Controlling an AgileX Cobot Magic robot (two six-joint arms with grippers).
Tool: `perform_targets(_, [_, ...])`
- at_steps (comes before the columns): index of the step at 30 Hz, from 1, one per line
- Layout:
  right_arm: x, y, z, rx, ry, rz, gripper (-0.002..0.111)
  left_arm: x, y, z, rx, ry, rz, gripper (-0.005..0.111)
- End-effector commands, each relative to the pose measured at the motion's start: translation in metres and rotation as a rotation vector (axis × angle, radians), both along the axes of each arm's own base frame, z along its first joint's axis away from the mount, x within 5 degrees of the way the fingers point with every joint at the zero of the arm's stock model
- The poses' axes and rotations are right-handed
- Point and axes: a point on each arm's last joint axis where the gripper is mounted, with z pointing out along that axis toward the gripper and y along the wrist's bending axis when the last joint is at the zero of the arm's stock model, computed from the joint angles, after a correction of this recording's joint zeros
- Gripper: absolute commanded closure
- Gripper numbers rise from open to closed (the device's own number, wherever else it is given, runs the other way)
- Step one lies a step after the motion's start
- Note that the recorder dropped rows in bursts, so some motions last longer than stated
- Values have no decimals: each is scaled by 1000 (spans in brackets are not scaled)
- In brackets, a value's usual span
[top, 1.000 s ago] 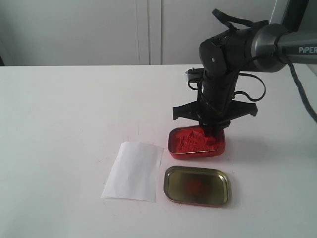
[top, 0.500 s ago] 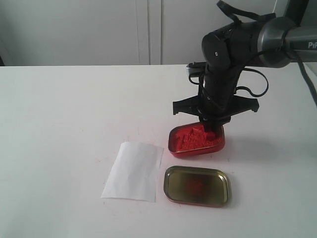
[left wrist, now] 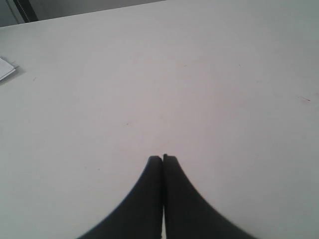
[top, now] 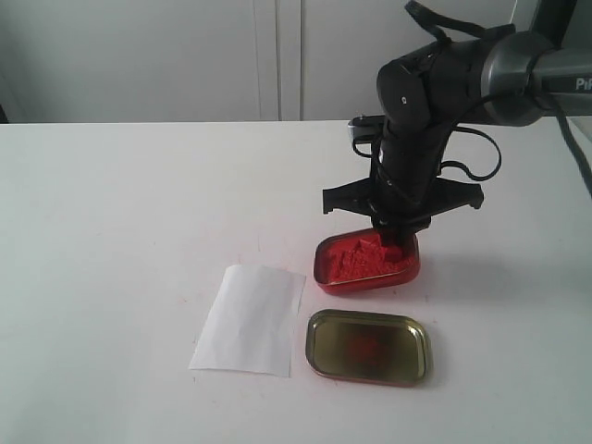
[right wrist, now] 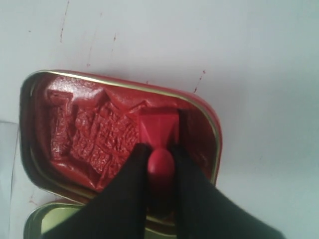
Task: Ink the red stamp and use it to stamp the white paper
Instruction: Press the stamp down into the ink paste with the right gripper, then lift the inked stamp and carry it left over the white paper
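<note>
My right gripper point(right wrist: 159, 149) is shut on the handle of the red stamp point(right wrist: 158, 130), whose square base rests on the red ink in the open ink tin point(right wrist: 55, 79). In the exterior view the right gripper point(top: 396, 239) points down into the ink tin point(top: 326, 276) at its right end; the stamp itself is hard to make out there. The white paper point(top: 250, 318) lies flat to the left of the tins, apart from them. My left gripper point(left wrist: 162, 158) is shut with nothing in it, over bare tabletop; it is out of the exterior view.
The tin's gold lid point(top: 370, 346) lies open side up in front of the ink tin, right of the paper. A corner of something white point(left wrist: 6, 68) shows at the edge of the left wrist view. White cabinets stand behind the table.
The right arm shifted a little between one second and half a second ago, with the gripper still down in the tin. Since then nothing has visibly moved.
</note>
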Motion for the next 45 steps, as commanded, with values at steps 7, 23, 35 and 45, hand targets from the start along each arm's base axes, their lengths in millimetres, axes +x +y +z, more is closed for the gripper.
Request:
perform_targets(7, [0, -3, 6, 8, -15, -6, 108, 0, 0, 0, 0, -6, 3, 107])
perform_targets(23, [0, -3, 6, 10, -18, -5, 108, 0, 0, 0, 0, -6, 3, 107])
perform_targets(35, [1, 0, 8, 49, -32, -11, 108, 0, 0, 0, 0, -6, 3, 107])
perform_targets(45, [-10, 28, 32, 123, -160, 74, 108, 0, 0, 0, 0, -6, 3, 107])
